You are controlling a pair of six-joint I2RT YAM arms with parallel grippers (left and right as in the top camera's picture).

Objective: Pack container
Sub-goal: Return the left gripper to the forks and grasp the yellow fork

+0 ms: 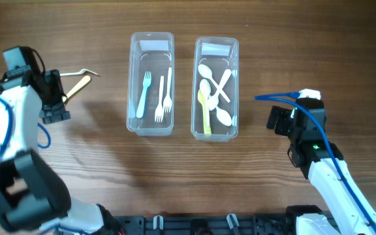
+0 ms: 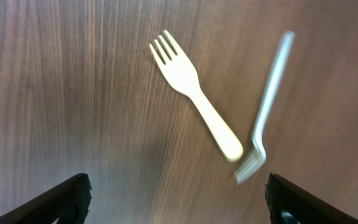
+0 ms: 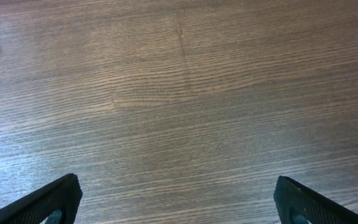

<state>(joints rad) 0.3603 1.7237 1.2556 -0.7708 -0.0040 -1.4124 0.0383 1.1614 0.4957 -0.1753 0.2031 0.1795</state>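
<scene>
The left container (image 1: 152, 40), a clear tub standing just left of the table's middle, already holds three forks lying lengthwise, one pale blue and two white. Its twin, the right container (image 1: 216, 44), stands just beside it with a loose heap of spoons (image 1: 213, 98), white ones and a yellow-green one. Two pieces are not yet packed: a cream fork (image 2: 194, 93) and a pale translucent fork (image 2: 269, 109) lie on the bare wood well to the left of the tubs, toward the far side. In the left wrist view the cream handle's end lies right by the pale fork's tines, though whether they touch cannot be told. The left gripper (image 2: 179, 196) hangs over this pair with its jaws spread wide and nothing between them. The step in hand looks like the approach to picking up one of the last forks. The right gripper (image 3: 179, 199) is parked over empty wood to the right of the spoon tub, jaws likewise parted and empty, and seems to have no part in this step. The next move probably calls for the left arm to settle on one fork, turn the wrist so the fingers straddle its handle crosswise, and come down low enough to pinch a thin flat piece off the table. It should do so without nudging the other fork, then carry the piece rightward and lay it lengthwise with the forks in the left tub.
</scene>
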